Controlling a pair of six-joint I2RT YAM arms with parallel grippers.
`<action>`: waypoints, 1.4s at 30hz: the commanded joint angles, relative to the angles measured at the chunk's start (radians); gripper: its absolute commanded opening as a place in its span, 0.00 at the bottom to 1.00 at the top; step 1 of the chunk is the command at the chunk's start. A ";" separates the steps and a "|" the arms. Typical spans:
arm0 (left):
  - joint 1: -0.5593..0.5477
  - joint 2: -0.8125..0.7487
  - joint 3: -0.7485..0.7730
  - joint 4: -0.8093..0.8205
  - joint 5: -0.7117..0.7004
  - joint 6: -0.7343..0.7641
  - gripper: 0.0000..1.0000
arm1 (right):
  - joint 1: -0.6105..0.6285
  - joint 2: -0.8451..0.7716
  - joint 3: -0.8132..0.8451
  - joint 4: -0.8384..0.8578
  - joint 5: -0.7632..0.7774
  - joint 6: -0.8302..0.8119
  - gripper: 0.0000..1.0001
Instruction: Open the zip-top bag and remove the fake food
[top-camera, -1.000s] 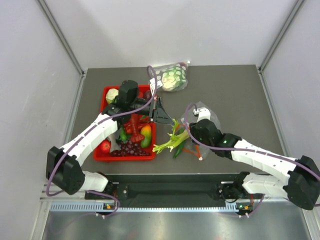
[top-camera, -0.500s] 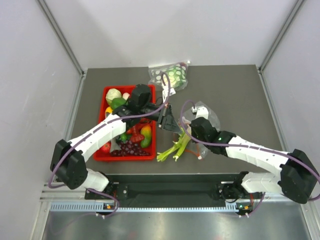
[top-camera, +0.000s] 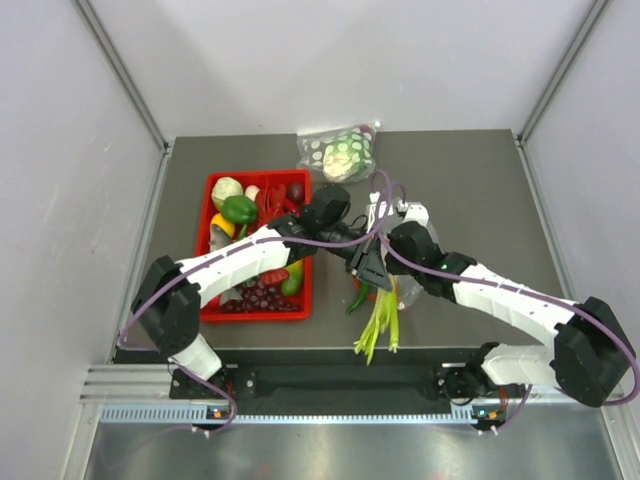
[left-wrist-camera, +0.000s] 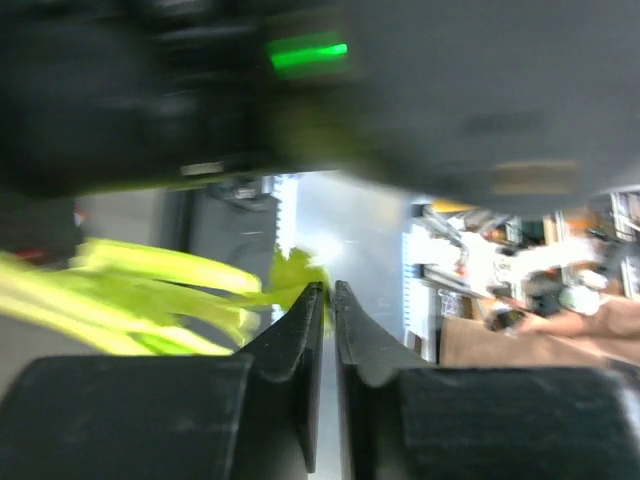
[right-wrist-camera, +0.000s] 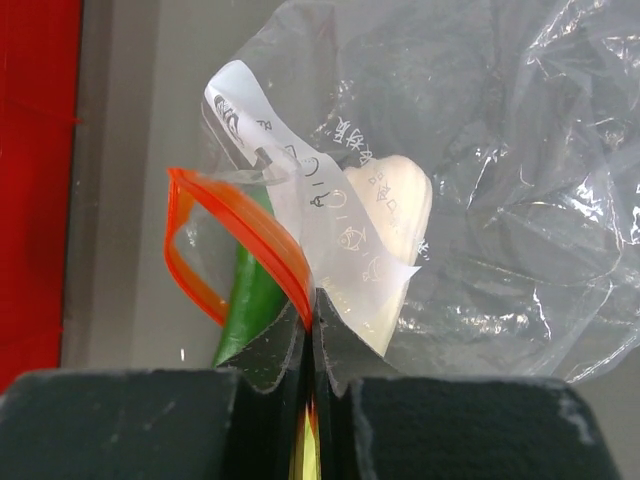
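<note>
- Top view: the left claw (top-camera: 368, 270) reaches across from the red tray (top-camera: 250, 316) side to the middle of the desk (top-camera: 470, 190). It is at the upper end of the celery-like stalk bunch (top-camera: 378, 322).
- The bunch is only partly out of the zip-top bag (top-camera: 402, 293) and runs down to the desk's near edge. The bag lies half under the right arm (top-camera: 480, 290), and a slim green vegetable piece (top-camera: 357, 298) pokes out at its mouth.
- The tray holds a green pepper (top-camera: 238, 208), purple grapes (top-camera: 262, 296) and other toy food. The dotted bag (top-camera: 338, 152) at the back holds a pale round head.
- Left wrist view: this view is badly blurred. The left claw's fingers are pressed almost together, with a leafy tip of the bunch at their ends, so it appears to pinch the bunch.
- Right wrist view: the right claw (right-wrist-camera: 312, 305) is clamped tight on the orange-red zip strip (right-wrist-camera: 235, 225), next to the white label (right-wrist-camera: 300, 190). The strip loops apart, so the mouth is open.
- The green piece sits in that mouth. Something pale cream lies deeper in the bag, and I cannot tell what it is.
- Judgement: emptying is under way, with the bunch partly out and the green piece still at the mouth. Next, the left claw should set the bunch down clear of the bag. It can then come back into the mouth for the green piece while the right claw pins the strip.
</note>
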 joint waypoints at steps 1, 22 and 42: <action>0.005 0.041 0.051 -0.155 -0.148 0.174 0.18 | -0.018 -0.027 -0.005 0.037 -0.035 0.028 0.00; -0.008 -0.025 -0.058 -0.330 -0.750 0.292 0.63 | -0.044 -0.053 -0.017 0.042 -0.076 0.054 0.00; -0.088 0.211 -0.062 -0.235 -0.814 0.292 0.66 | -0.060 -0.072 -0.046 0.051 -0.087 0.076 0.00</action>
